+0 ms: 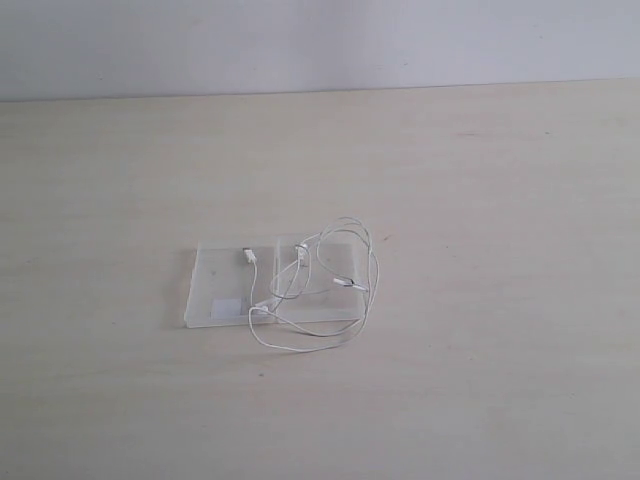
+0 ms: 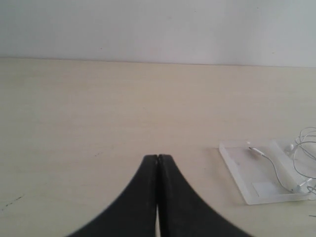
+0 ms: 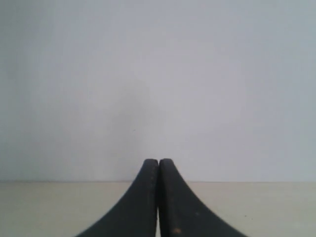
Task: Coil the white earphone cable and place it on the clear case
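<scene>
Cable [image 1: 345,283] lies in loose loops on the case [image 1: 215,275], with one loop hanging off its edge onto the table [image 1: 480,200]. Your left gripper [image 2: 157,158] and right gripper [image 3: 158,161] are both closed tight, hold nothing, and are away from the case. The coil looks messy, so I think you need to open one gripper, reach over and tuck that loop in.

Surface: pale wood-grain table [image 1: 500,400] | Backdrop: plain white wall [image 1: 300,40], meeting the table's far edge | Marks: faint dark specks
</scene>
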